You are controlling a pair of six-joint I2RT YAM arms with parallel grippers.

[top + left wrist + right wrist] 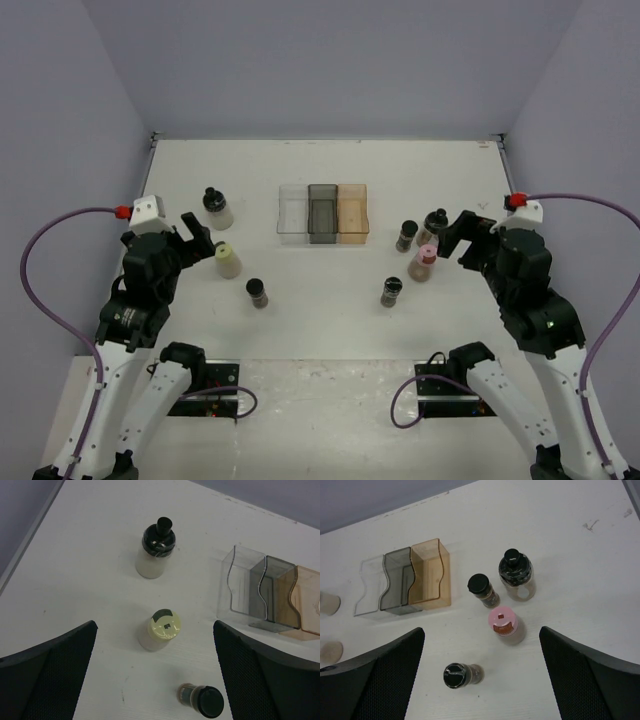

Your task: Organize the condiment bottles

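Yellow-green-capped bottle (165, 628) stands upright just ahead of the left gripper (198, 238), centred between its wide-spread jaws, near the counter's (320, 330) left edge. The pink-capped bottle (504, 624) stands likewise before the right gripper (458, 238), also wide and empty. The three-part tray (323, 212) sits between both clusters.

Two arms, white lower links (150, 405), black joint housings (150, 265), purple cables (35, 270) looping to red plugs (122, 211), white wrist blocks (148, 208), black mesh-textured pincer fingers (50, 675), small green light (547, 323) at lower right.
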